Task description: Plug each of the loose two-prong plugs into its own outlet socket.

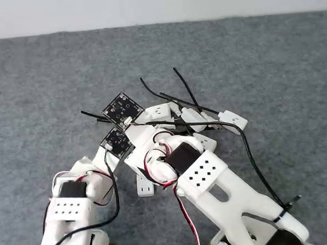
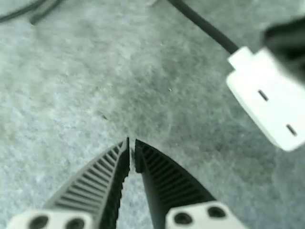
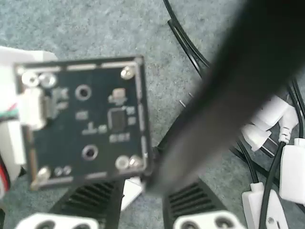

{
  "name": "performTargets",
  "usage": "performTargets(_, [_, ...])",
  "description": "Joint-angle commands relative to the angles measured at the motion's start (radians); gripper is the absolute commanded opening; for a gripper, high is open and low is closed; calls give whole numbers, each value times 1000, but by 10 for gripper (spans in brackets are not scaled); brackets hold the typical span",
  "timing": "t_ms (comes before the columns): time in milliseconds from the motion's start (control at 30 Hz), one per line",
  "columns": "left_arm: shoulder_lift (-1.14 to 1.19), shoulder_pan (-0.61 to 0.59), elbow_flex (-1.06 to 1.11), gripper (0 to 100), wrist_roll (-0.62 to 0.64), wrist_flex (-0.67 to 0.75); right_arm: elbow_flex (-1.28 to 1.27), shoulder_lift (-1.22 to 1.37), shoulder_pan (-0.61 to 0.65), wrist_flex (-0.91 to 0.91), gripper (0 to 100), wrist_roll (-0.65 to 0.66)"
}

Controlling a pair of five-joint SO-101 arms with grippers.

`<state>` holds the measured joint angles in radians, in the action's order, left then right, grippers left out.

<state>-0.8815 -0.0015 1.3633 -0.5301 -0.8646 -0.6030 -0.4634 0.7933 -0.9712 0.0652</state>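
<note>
On a grey, felt-like counter (image 1: 41, 136), seen from above, two white robot arms came in from the near edge, one (image 1: 74, 207) at lower left and one (image 1: 224, 185) at lower right. They met over a tangle near the middle. Two small dark circuit boards (image 1: 123, 109) sat on top of the arms there, one just beyond the other. Beside them lay a cluster of white plugs (image 1: 192, 118) and a white outlet socket (image 1: 232, 119). Thin black cords (image 1: 184, 87) fanned away from these across the counter. A separate white piece (image 1: 145, 186) lay between the two arms.

The left wrist view gave what the high view hid. The left end effector (image 2: 132, 143) hung over bare counter with its ribbed fingers (image 2: 102, 176) almost together. Only a thin slit remained between the tips, and it held nothing. Near it lay an outlet socket (image 2: 267, 105) with two dark slots facing up and a black cord at one end.

The right wrist view was a close look at one circuit board (image 3: 83, 119), crossed by a blurred black cable (image 3: 228, 95). These lay in front of the right end effector (image 3: 140, 191), and I could not tell whether it was open, closed or holding anything. Beyond the cable, several plugs (image 3: 267, 119) crowded together among black cords.
</note>
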Motion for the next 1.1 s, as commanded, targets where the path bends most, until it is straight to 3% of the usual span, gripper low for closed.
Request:
performTargets(0, [-34, -2, -12, 12, 87, 81, 8, 1, -18, 19, 8, -52])
performTargets(167, [11, -54, -16, 12, 301, 201, -92, 1, -91, 125, 8, -242])
performTargets(233, [21, -55, -16, 12, 356, 233, -155, 1, -99, 194, 8, -256])
performTargets(1067, [20, -71, -12, 12, 311, 245, -245, 1, -44, 263, 8, -252])
